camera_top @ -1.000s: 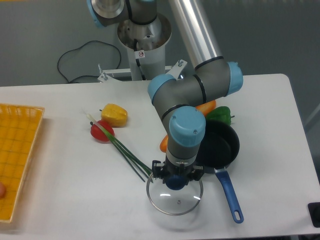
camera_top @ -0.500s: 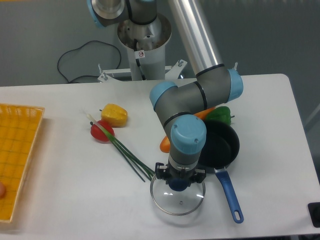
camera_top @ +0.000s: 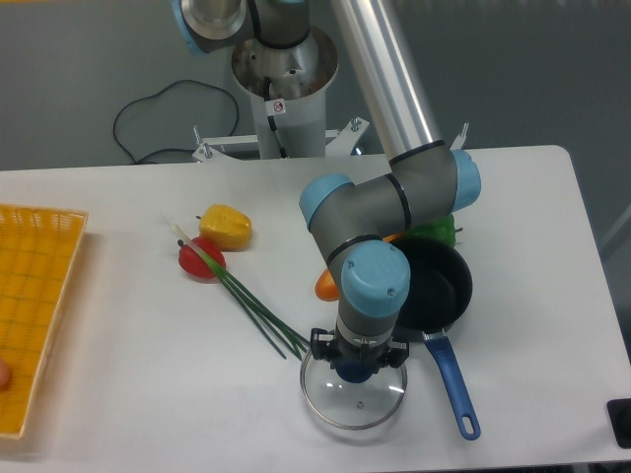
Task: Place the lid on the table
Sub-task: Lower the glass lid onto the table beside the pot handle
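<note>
The round clear glass lid [camera_top: 353,398] with a thin metal rim lies near the front edge of the white table [camera_top: 128,384], left of the pot's blue handle. Its dark blue knob [camera_top: 353,370] sits between my fingers. My gripper [camera_top: 355,367] points straight down over the lid's middle and is shut on the knob. The lid looks level and at or just above the tabletop; I cannot tell if it touches.
The dark pot [camera_top: 431,286] with a blue handle [camera_top: 452,384] stands right of the lid. Green chives [camera_top: 251,301], a red pepper [camera_top: 200,258] and a yellow pepper [camera_top: 226,226] lie to the left. An orange piece [camera_top: 325,284] and a green pepper [camera_top: 434,229] flank my arm. A yellow mesh basket [camera_top: 35,305] is far left.
My gripper has carried the lid slightly to the right and toward the table's front edge, lower in the view. Nothing else has moved.
</note>
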